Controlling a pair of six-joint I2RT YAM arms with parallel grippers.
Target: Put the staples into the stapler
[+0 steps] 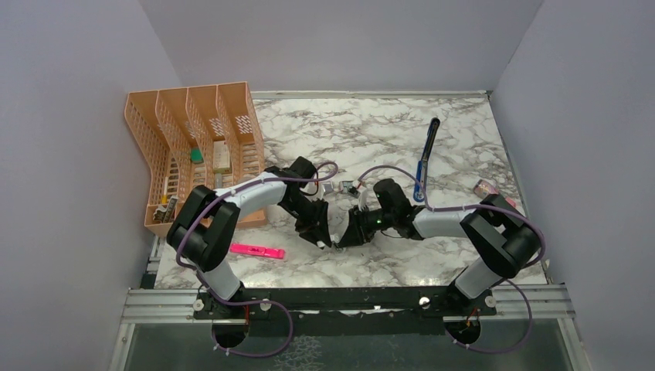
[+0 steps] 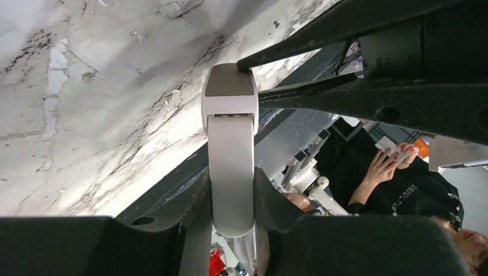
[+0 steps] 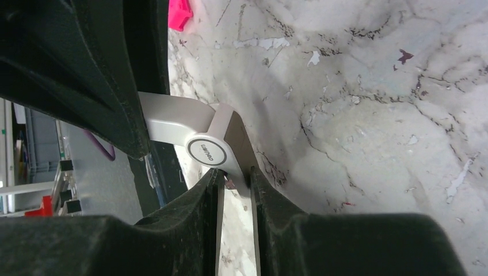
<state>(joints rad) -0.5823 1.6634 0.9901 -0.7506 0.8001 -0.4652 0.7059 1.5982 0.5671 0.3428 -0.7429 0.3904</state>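
Observation:
Both grippers hold one white capsule-shaped hinged piece just above the table's middle front. My left gripper is shut on its rounded white arm. My right gripper is shut, at its fingertips, on the other, grey-brown leaf below a round logo disc at the hinge. The slim blue utility knife with black ends lies untouched at the back right. A small grey block of staples sits just behind the grippers. A small reddish box lies at the right.
An orange mesh organiser stands at the back left beside the left arm. A pink highlighter lies front left and shows in the right wrist view. A small peach piece lies near the right edge.

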